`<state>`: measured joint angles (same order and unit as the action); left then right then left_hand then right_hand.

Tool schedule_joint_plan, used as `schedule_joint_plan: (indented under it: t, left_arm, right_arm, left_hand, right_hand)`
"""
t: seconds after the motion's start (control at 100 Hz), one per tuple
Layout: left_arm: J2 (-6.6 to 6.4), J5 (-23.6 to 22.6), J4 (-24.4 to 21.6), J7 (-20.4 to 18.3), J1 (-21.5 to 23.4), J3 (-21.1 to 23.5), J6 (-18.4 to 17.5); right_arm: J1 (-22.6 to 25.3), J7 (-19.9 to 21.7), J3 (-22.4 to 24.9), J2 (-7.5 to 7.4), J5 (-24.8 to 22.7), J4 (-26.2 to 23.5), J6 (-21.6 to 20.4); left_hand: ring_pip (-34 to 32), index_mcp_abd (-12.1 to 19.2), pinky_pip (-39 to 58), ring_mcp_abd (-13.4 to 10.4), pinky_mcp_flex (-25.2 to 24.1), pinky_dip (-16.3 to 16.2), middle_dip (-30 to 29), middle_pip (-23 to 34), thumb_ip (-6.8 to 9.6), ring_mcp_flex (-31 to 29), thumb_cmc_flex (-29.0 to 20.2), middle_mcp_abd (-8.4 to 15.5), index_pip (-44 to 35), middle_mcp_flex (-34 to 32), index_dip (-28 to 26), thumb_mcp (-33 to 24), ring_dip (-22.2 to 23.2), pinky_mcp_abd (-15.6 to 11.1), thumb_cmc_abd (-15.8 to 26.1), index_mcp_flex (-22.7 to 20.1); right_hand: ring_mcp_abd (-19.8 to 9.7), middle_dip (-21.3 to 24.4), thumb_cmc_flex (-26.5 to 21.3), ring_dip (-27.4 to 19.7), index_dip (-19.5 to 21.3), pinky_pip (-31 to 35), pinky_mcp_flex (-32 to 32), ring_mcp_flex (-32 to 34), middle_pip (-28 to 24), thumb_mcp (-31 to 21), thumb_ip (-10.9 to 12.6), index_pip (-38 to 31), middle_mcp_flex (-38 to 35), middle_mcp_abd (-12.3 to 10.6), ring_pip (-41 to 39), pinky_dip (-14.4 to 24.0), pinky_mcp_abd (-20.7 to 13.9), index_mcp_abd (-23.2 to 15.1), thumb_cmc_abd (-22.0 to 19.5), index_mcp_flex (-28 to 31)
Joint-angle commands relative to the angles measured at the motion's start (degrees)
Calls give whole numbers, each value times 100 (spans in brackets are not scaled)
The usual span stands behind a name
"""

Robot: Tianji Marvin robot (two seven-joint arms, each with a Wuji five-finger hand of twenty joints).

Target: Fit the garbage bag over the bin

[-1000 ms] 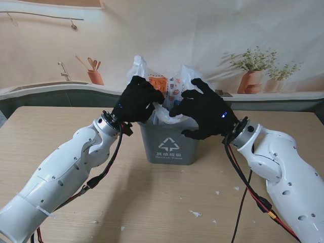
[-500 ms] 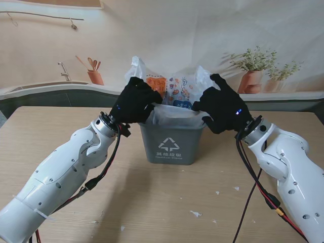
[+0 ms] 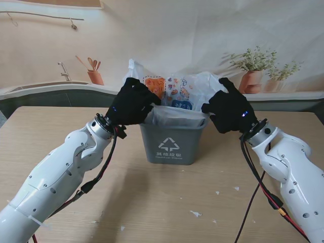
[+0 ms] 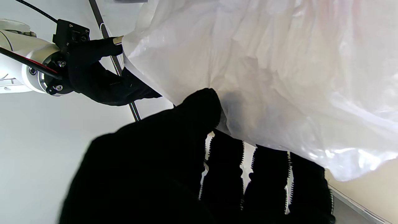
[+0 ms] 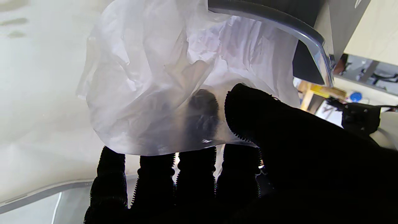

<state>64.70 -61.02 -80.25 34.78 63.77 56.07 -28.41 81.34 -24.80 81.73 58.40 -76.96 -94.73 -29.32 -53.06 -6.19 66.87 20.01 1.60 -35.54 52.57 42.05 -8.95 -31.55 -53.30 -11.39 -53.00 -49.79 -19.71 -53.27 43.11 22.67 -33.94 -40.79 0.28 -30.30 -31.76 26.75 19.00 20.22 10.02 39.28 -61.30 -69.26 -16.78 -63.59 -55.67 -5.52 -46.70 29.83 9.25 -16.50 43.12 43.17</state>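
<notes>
Left hand [image 3: 132, 103]: fingers closed on garbage bag [image 3: 174, 91] edge, at bin's 9 o'clock rim.
Bin [image 3: 174, 143]: grey, upright, mid-table [image 3: 152, 202]; bag sits inside, mouth risen over rim toward 12 o'clock.
Right hand [image 3: 229, 112]: thumb and fingers pinching bag edge, at 3 o'clock rim.

Colours we see
Our black hands [image 3: 132, 101] meet a translucent white garbage bag [image 3: 174, 90] with orange-blue prints; the grey bin [image 3: 171, 144] bears a white recycling symbol.

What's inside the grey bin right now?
The translucent garbage bag sits in the grey bin, its top standing above the rim. The bin's bottom and anything under the bag are hidden.
</notes>
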Motion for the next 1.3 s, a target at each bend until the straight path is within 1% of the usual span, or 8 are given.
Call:
schedule_joint_plan:
  t: [0.0, 0.1, 0.18, 0.26, 0.48, 1.0, 1.26, 1.29]
  left_arm:
    - [-50, -29, -77, -66, 44, 66, 3]
    - [-73, -71, -141, -105, 111, 140, -3]
    - [-87, -83, -196, -161, 176, 214, 1]
    - [-108, -117, -254, -199, 243, 298, 6]
    - [-151, -181, -396, -321, 417, 493, 40]
    - [-223, -355, -649, -345, 937, 757, 173]
    - [-284, -614, -737, -108, 1194, 791, 210]
    - [-294, -650, -725, -69, 1215, 779, 204]
  right_arm:
    - [44, 48, 18, -10, -29, 72, 28]
    - [41, -47, 4, -14, -53, 129, 57]
    - [44, -106, -4, -16, -67, 157, 93]
    - [49, -125, -8, -19, -88, 168, 131]
    - [57, -284, -26, -27, -128, 226, 140]
    - [164, -260, -107, 51, 195, 442, 361]
    - [228, -256, -129, 72, 306, 548, 405]
    - [239, -279, -130, 75, 317, 562, 402]
  left_hand:
    - [-61, 106, -152, 82, -179, 86, 184, 220, -60, 268, 31, 37, -682, 195, -260, -61, 121, 87, 224, -149]
    - [426, 134, -143, 59, -241, 136, -615, -860, -56, 439, 226, -132, -1101, 414, -679, -257, -251, 56, 263, 62]
    - [993, 59, -222, 78, -252, 191, -2138, -970, -23, 341, 295, -270, -1213, 484, -1007, -265, -760, 102, 346, 236]
    - [1196, 60, -316, 51, -257, 242, -2516, -1045, 6, 45, 303, -222, -1278, 69, -1158, -162, -1028, 136, 442, 372]
    - [893, 127, -546, -88, -310, 362, -2216, -769, 14, -460, 230, -24, -1331, -568, -1267, 163, -982, 332, 631, 595]
    - [683, 163, -528, -209, -440, 402, -1359, -363, 21, -148, -186, 141, -1305, -278, -1301, 1024, -679, 199, 1017, 934]
    - [507, 175, -534, -230, -493, 416, -993, -172, 23, -97, -229, 170, -1333, -239, -1325, 1110, -535, 186, 1043, 987]
    - [483, 180, -536, -238, -503, 418, -956, -142, 23, -100, -224, 177, -1334, -246, -1321, 1105, -519, 180, 1042, 990]
  right_hand:
    - [187, -97, -171, 82, 116, 89, 17, 123, -266, -363, -186, -327, -126, 254, -93, -113, 192, -277, 150, 249]
    - [179, -108, -176, 99, 144, 102, 35, 126, -292, -345, -184, -332, -104, 274, -136, -118, 199, -247, 112, 214]
    - [193, -111, -187, 110, 161, 107, 37, 126, -313, -338, -177, -339, -88, 291, -165, -124, 206, -226, 90, 201]
    - [186, -129, -194, 127, 199, 117, 45, 146, -353, -331, -168, -366, -67, 315, -211, -130, 210, -204, 56, 181]
    - [172, -150, -191, 161, 249, 160, 129, 221, -409, -365, -163, -390, -72, 355, -310, -140, 241, -164, 51, 168]
    - [233, -189, -133, 242, 271, 366, 410, 495, -492, -420, -193, -450, -107, 444, -580, -146, 313, -2, 21, 112]
    - [367, -334, -120, 276, 297, 2909, -11, 695, -488, -420, -187, -477, -118, 498, -895, -618, 221, -7, -34, 75]
    - [371, -344, -127, 278, 301, 3267, -95, 687, -486, -423, -188, -480, -110, 497, -894, -1046, 201, -11, -36, 72]
